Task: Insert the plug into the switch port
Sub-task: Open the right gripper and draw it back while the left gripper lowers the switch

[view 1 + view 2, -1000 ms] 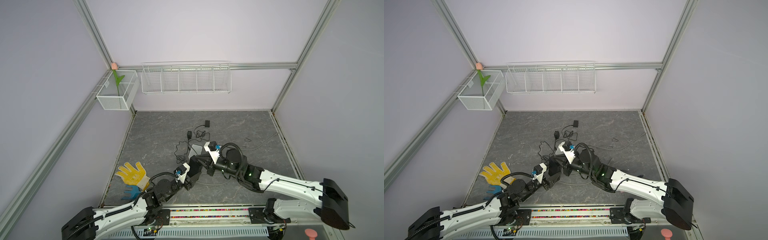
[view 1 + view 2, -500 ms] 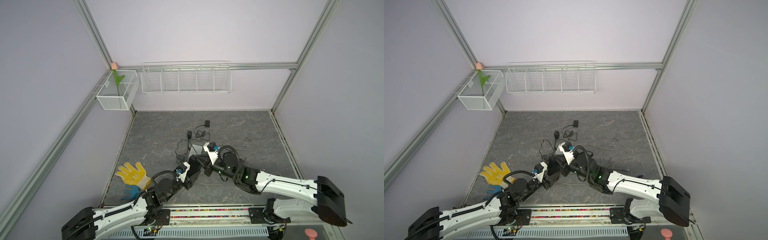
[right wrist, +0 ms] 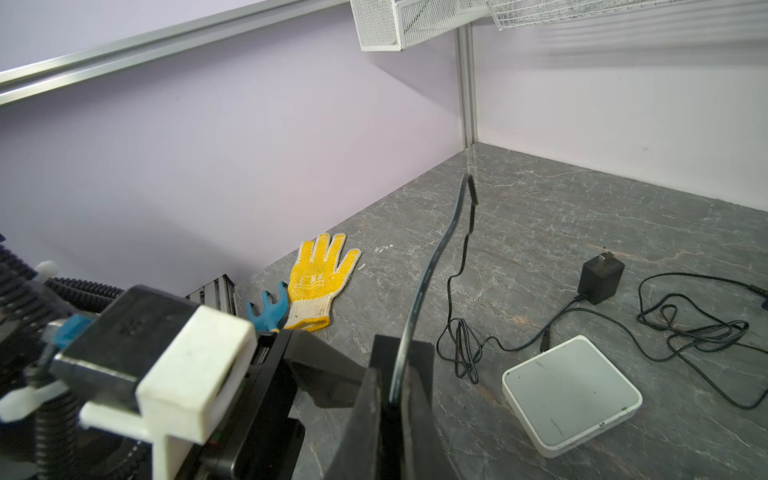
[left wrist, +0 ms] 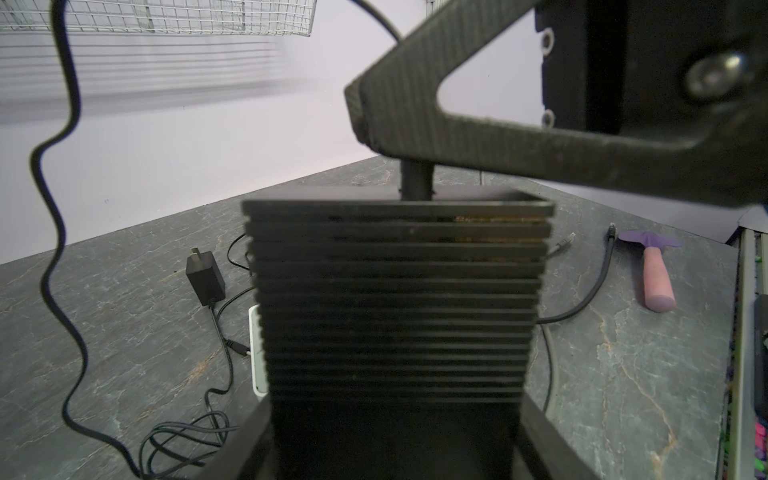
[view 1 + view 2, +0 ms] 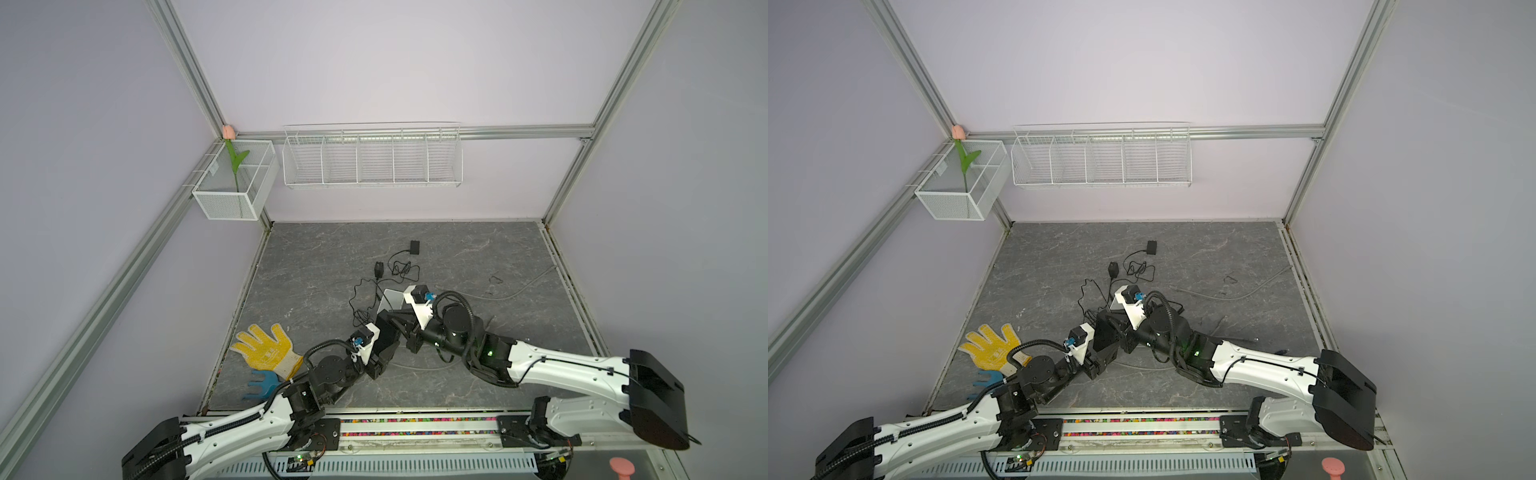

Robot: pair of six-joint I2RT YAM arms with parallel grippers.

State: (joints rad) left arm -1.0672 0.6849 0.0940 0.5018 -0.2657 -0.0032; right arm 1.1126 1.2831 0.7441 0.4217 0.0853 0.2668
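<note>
Port face of ribbed black switch box (image 4: 395, 299) not visible; its near end is blurred and cropped at the view's edge, as is left gripper (image 4: 395, 415). Tip of black barrel plug (image 4: 417, 183) sits behind box rim, upper end behind right gripper (image 4: 361, 120). Both top views: box mostly occluded.

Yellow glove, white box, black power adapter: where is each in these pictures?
yellow glove (image 5: 267, 352): in a top view, on its palm.
white box (image 3: 571, 401): right wrist view, middle of its top face.
black power adapter (image 3: 600, 279): right wrist view, on its body.

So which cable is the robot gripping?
The black cable pinched in the right gripper, at the switch held by the left gripper; the grey cable lies loose.
</note>
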